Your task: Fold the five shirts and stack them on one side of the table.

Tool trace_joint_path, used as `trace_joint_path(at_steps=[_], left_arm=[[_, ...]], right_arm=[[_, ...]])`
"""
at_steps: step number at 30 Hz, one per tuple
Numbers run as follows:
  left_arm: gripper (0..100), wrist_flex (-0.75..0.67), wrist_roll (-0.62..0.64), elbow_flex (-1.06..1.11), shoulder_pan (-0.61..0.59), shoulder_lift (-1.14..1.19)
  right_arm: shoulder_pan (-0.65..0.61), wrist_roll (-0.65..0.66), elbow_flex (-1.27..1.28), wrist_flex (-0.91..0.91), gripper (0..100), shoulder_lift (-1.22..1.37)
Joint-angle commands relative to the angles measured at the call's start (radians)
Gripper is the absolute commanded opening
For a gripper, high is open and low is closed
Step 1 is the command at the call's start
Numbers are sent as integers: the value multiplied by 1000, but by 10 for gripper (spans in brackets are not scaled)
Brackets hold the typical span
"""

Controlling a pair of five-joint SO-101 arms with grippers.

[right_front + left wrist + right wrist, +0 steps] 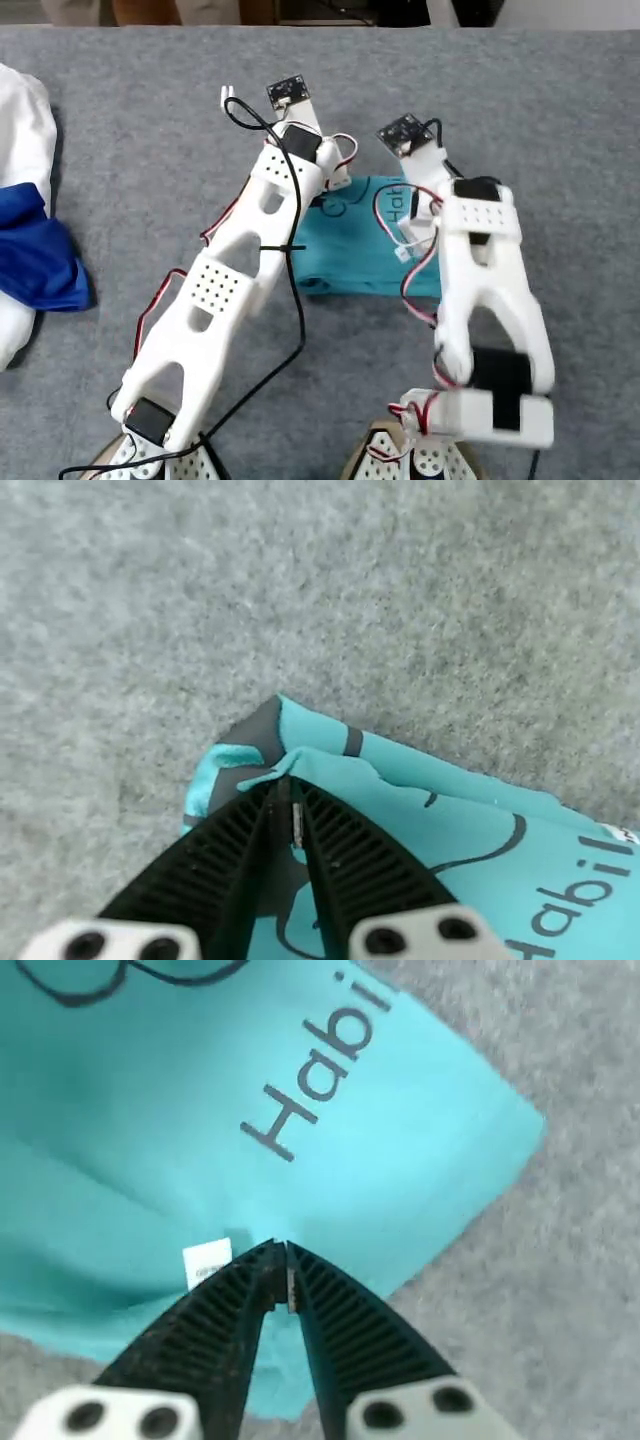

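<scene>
Teal shirt (352, 258): is lying folded mid-bench, between both arms.
Left pincer (288, 790): is clamping shut on a bunched corner of the teal shirt.
Right pincer (280, 1256): is pinching the teal shirt's edge beside its white tag (208, 1263).
Bench (150, 110): is carrying a white shirt (25, 130) and a blue shirt (35, 262) at its left edge.

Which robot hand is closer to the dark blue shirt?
Left. The left gripper pinches the corner of the teal shirt nearer the dark blue shirt; the right gripper holds its far corner.
</scene>
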Motion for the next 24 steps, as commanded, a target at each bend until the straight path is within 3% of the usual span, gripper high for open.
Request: trace_joint_path(at_steps=[1,10,20,24], left_arm=[[19,8,5,-15,-18,-13],[19,8,5,-15,-18,-13],[19,8,5,-15,-18,-13],[19,8,5,-15,-18,-13]], right_arm=[[-5,-8,-59,-14,9,82],[1,29,99,-12,5,-30],[154,132,343,-38,5,-211],[160,155,401,32,5,-357]])
